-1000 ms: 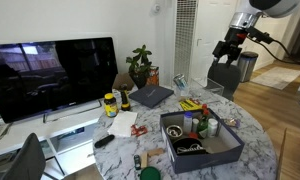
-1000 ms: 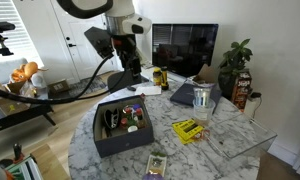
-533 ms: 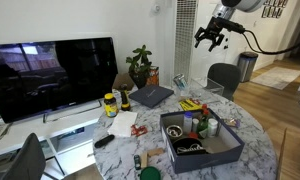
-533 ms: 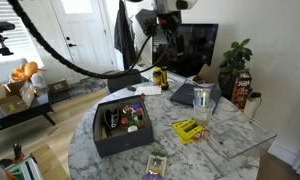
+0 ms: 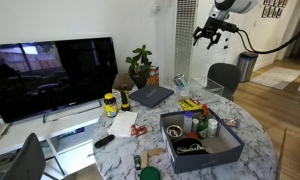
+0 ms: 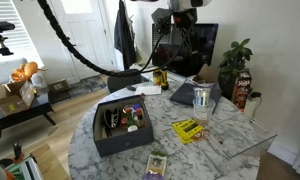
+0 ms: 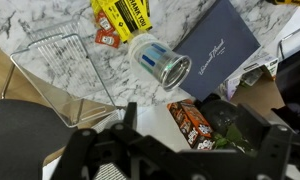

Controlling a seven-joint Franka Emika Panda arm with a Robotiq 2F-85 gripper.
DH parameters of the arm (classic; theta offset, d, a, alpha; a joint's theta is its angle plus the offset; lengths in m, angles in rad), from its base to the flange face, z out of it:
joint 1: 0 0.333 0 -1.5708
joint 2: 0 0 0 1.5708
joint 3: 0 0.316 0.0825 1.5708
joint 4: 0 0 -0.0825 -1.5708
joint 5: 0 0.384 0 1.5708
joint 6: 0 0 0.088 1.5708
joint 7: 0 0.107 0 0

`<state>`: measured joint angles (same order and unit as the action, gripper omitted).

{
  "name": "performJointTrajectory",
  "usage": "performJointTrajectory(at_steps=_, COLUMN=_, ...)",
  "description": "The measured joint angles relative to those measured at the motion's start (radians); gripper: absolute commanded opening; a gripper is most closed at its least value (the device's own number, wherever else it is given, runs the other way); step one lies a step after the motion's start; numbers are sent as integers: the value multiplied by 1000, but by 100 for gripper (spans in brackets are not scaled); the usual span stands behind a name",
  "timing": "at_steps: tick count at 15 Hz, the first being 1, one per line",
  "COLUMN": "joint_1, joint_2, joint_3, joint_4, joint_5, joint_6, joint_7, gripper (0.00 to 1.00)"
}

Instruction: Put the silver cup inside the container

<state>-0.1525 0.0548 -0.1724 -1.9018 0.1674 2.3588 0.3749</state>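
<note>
Jaws spread, wrist view shows silver cup (image 7: 160, 62), container (image 6: 115, 143) in both exterior views

Silver cup (image 6: 201, 100) upright, outside dark grey open-topped container (image 6: 120, 141)

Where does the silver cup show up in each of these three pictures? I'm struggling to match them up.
In an exterior view: the cup stands just right of centre, right of the dark notebook.
In an exterior view: the cup stands right of centre, at the notebook's right edge.
Wrist view: the cup sits upper middle, seen from above, left of the notebook.
Shared landmark: the notebook beside the cup.
</note>
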Motion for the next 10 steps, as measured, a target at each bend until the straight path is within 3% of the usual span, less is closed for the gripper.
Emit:
performJointTrajectory(at_steps=2, joint_1=2, joint_2=3, joint_3=1, joint_4=5, joint_5=-25, joint_6=-13, joint_7=20, gripper=100)
performJointTrajectory(at_steps=6, joint_1=47, joint_2=97, joint_3=14, joint_4=85, joint_5=-271, joint_6=-86, joint_7=302, gripper=100)
performJointTrajectory(at_steps=10, joint_1=144, joint_2=268, joint_3=16, joint_4=267, joint_5=-472, joint_6=-241, joint_7=574, gripper=100)
